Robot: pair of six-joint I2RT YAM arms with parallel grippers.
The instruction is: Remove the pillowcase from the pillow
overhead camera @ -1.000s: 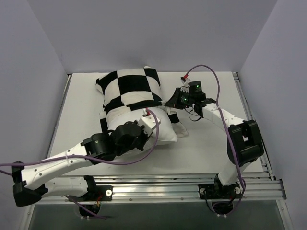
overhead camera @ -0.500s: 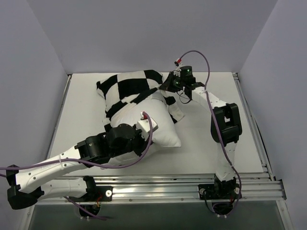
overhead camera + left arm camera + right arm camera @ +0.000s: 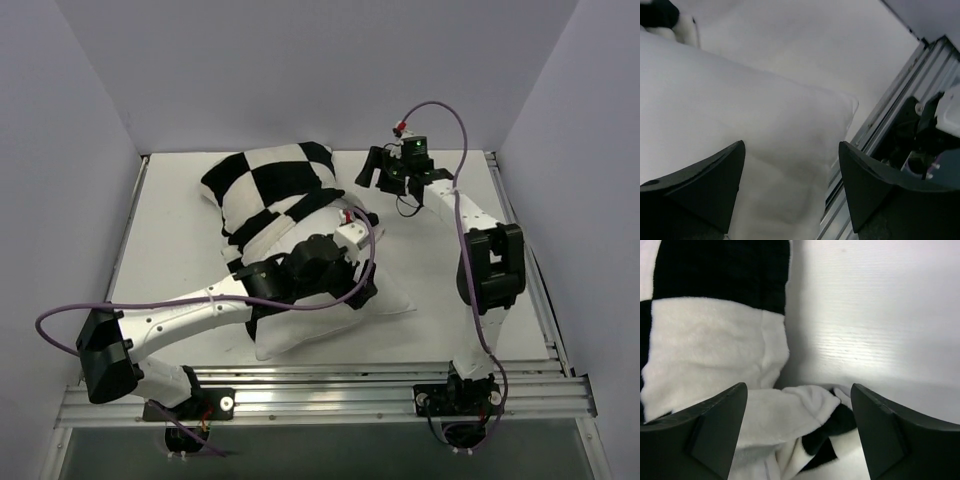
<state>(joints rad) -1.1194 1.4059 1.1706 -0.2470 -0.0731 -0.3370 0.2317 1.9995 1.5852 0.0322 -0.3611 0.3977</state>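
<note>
The black-and-white checkered pillowcase (image 3: 268, 183) lies bunched at the far middle of the table, still over the far end of the plain white pillow (image 3: 385, 298). The pillow sticks out toward the near right. My left gripper (image 3: 355, 285) hovers open just above the pillow (image 3: 740, 100), nothing between its fingers (image 3: 791, 145). My right gripper (image 3: 373, 172) is open beside the pillowcase's right edge. In the right wrist view a crumpled fold of the pillowcase (image 3: 715, 340) lies below the open gripper (image 3: 799, 386), apart from both fingers.
The white table (image 3: 444, 265) is walled on three sides. An aluminium rail (image 3: 400, 385) runs along the near edge and shows past the pillow's corner in the left wrist view (image 3: 890, 125). Purple cables loop off both arms.
Both grippers were shut and now stand open: the left let go of the pillow, the right let go of the pillowcase. More white pillow lies out toward the near right.
</note>
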